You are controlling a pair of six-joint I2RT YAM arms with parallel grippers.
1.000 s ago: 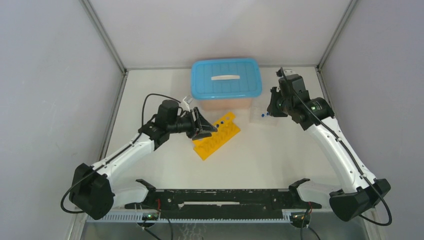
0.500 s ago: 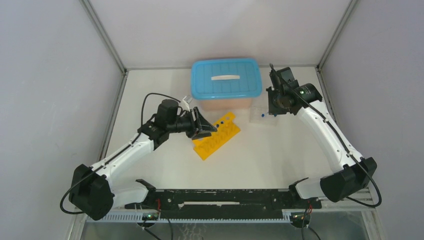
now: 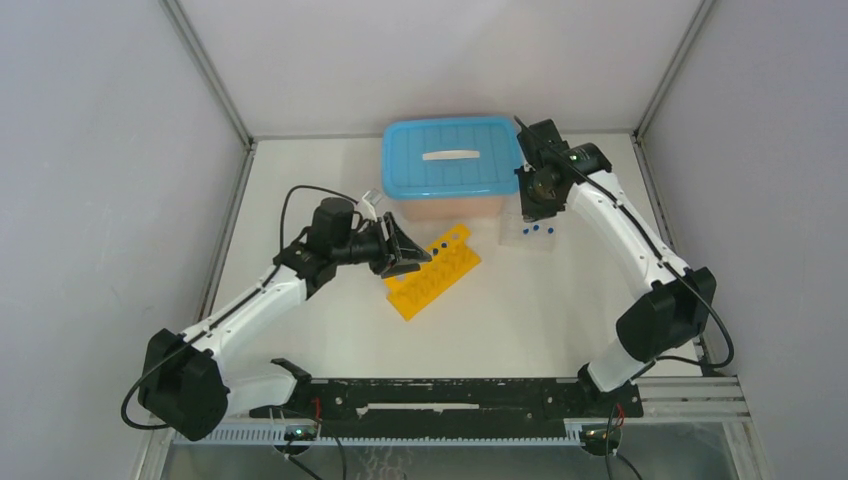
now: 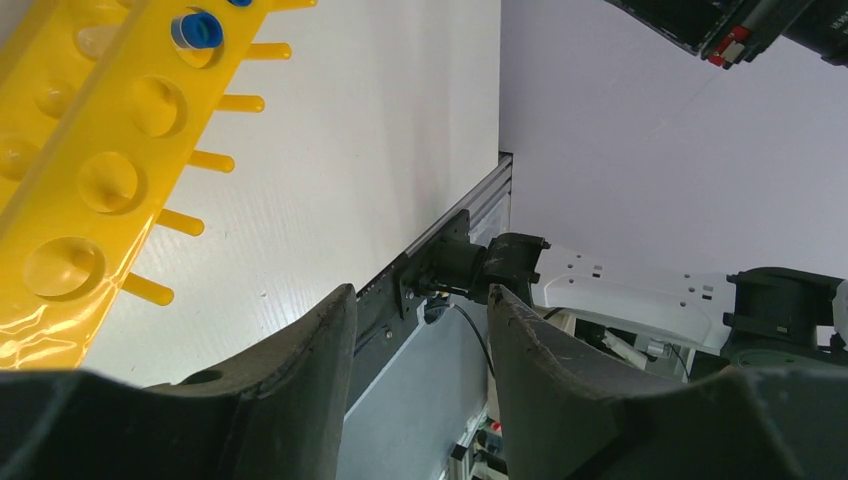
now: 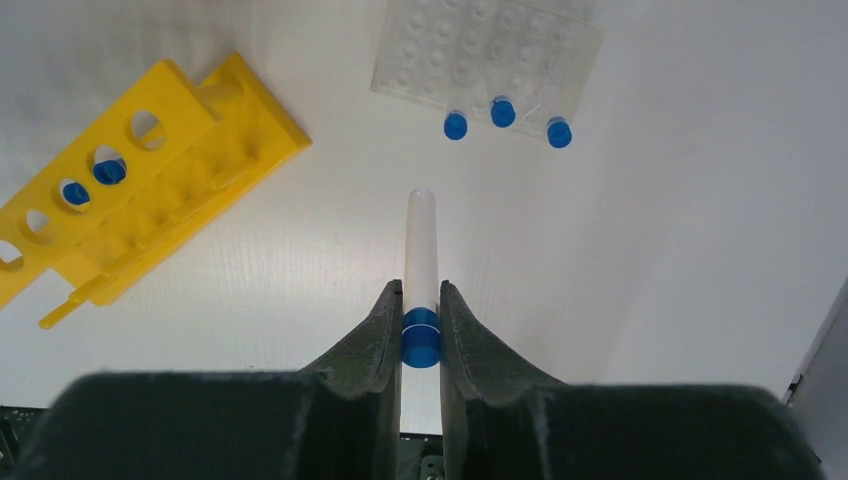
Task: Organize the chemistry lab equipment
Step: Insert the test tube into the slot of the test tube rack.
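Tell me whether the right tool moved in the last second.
Yes. The right tool, gripping a blue-capped tube, swung left and back, ending beside the right end of the blue-lidded box.

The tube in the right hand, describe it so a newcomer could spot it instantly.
Find the blue-lidded box at the back; the right hand hovers beside it, near the clear tray. Its tube is the only one held in the air, pinched at its blue cap.

The right gripper (image 3: 530,198), with the clear blue-capped plastic tube (image 5: 420,250) it grips, has swung away from the bench's right edge to beside the blue-lidded plastic storage box (image 3: 452,160). Three blue tube caps (image 3: 537,229) now show at the small clear plastic tray (image 3: 512,238).
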